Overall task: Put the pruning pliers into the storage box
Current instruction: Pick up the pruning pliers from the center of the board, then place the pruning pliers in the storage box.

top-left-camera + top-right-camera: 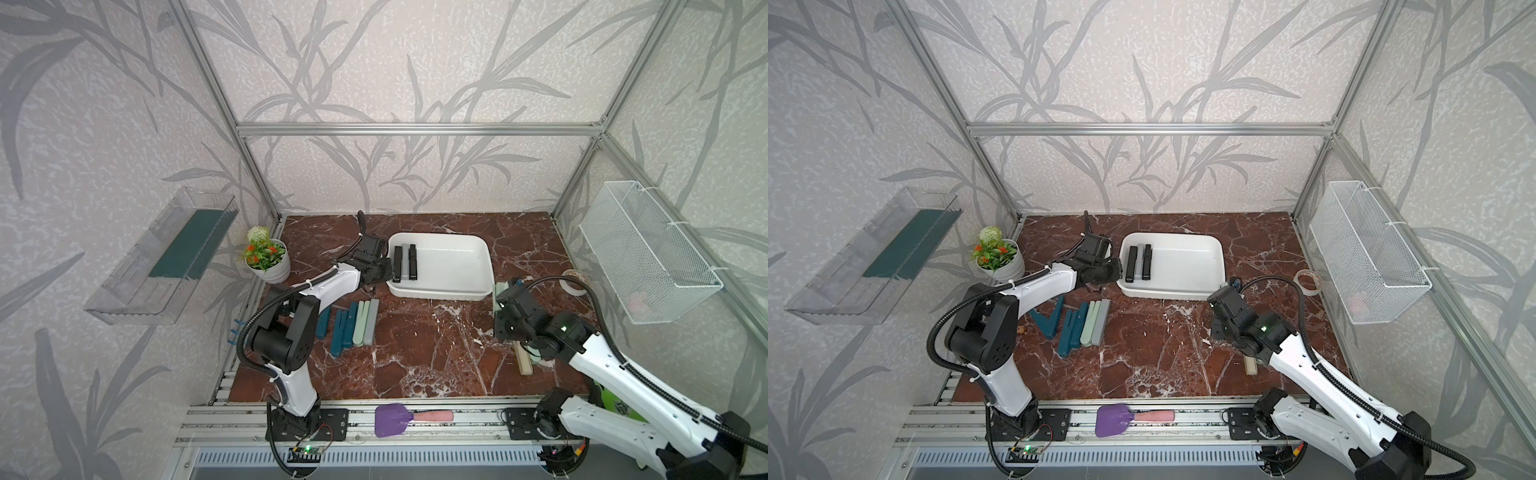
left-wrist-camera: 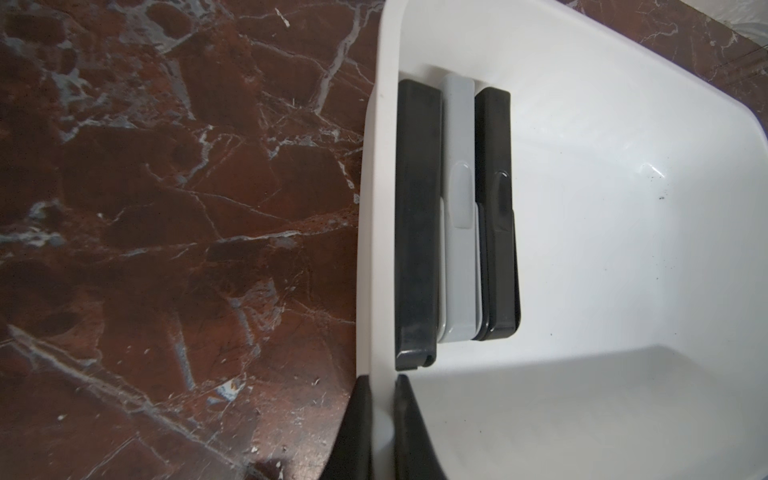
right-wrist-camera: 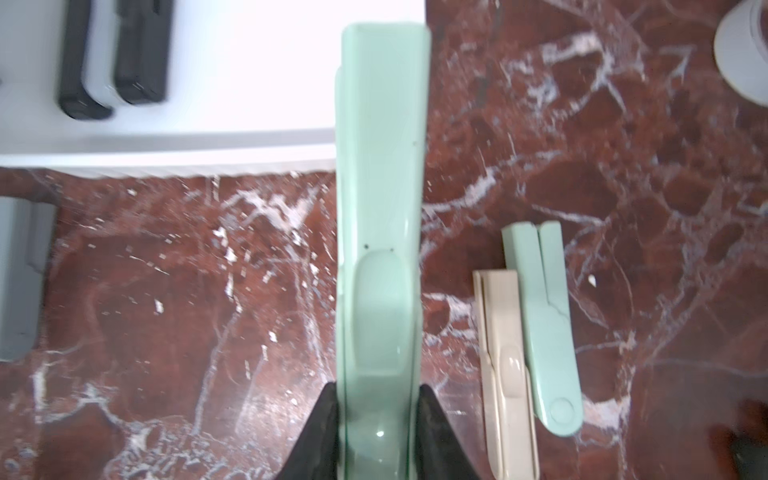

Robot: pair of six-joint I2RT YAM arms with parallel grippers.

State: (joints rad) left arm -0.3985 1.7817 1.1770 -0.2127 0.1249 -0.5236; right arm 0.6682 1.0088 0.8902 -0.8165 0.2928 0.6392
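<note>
Leaf-patterned walls ring the red-brown marble surface (image 1: 415,345). Toward 12 o'clock I see the shallow white plastic storage box (image 1: 453,266), with two black and one grey pruning pliers (image 2: 459,249) side by side at its 9 o'clock end. My left claw (image 2: 382,379) is clenched on the box's rim there. My right claw (image 3: 377,386) grasps a pale green pruning pliers (image 3: 382,166), tip by the box's 4 o'clock corner. A row of teal, green and grey pliers (image 1: 360,324) lies at 9 o'clock; a beige pliers (image 3: 505,374) and another pale green pliers (image 3: 544,332) lie touching at 4 o'clock.
</note>
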